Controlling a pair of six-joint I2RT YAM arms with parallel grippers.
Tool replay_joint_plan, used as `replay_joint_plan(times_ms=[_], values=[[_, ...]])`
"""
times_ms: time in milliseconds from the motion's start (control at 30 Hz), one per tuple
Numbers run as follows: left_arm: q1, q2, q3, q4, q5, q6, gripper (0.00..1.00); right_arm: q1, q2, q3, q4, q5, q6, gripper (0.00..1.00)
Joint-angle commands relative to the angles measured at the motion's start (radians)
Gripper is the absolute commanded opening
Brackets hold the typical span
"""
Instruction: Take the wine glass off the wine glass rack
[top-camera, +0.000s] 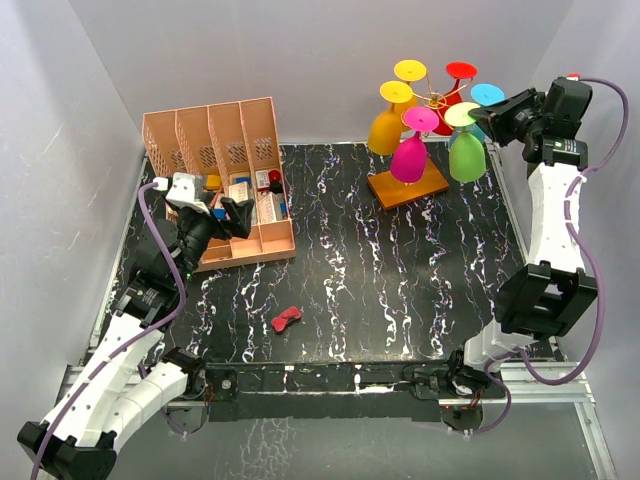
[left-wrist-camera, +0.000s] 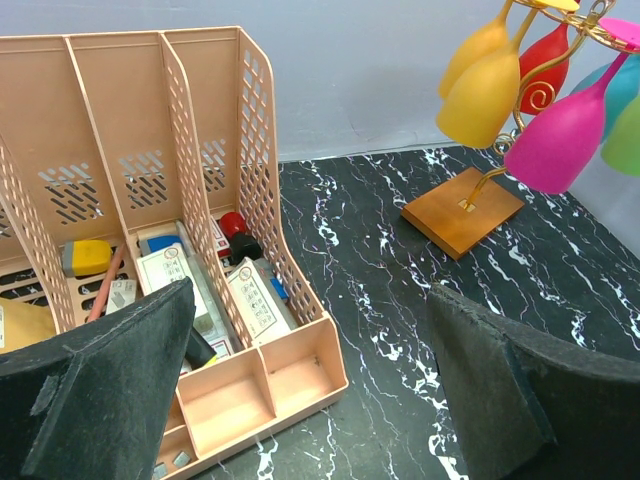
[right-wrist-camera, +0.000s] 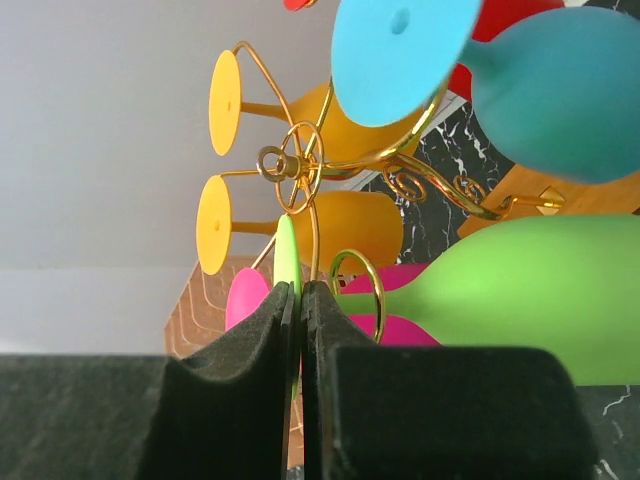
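Note:
The wine glass rack (top-camera: 436, 100) is a gold wire stand on a wooden base (top-camera: 408, 186) at the back right, and several coloured glasses hang on it upside down. My right gripper (top-camera: 485, 124) is up at the rack's right side. It is shut on the thin foot disc (right-wrist-camera: 287, 250) of the green wine glass (right-wrist-camera: 520, 300), whose stem runs through a gold wire loop (right-wrist-camera: 357, 282). The green glass (top-camera: 466, 155) still hangs on the rack. My left gripper (left-wrist-camera: 310, 380) is open and empty, high above the pink file organiser's front corner (left-wrist-camera: 260, 385).
The pink slotted file organiser (top-camera: 225, 180), holding small items, stands at the back left. A small red object (top-camera: 286, 319) lies on the black marbled table near the front middle. The teal (right-wrist-camera: 560, 90), yellow and magenta glasses crowd round the green one. Grey walls enclose the table.

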Motion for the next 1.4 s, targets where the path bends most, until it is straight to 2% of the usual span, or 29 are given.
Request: replay_joint_plan(times_ms=[0,267,667,1033,1367], values=[[-0.004,-0.003,0.005,0.035,0.002,-0.003,0.97,-0.001,-0.101,-0.03,0.078,0.008,0.104,0.07],[-0.005,-0.003,0.003,0.037,0.003,-0.003,0.97,-0.006,-0.119,-0.052,0.111,-0.037,0.156,0.07],[-0.006,-0.009,0.002,0.037,-0.002,-0.004,0.97,-0.01,-0.067,-0.086,0.289,-0.06,0.268,0.07],[-0.007,-0.017,0.001,0.037,-0.008,-0.004,0.97,-0.012,-0.048,-0.061,0.245,0.111,0.25,0.08],[-0.011,-0.02,0.0,0.037,-0.011,-0.004,0.97,-0.014,-0.027,-0.017,0.151,0.169,0.229,0.08]])
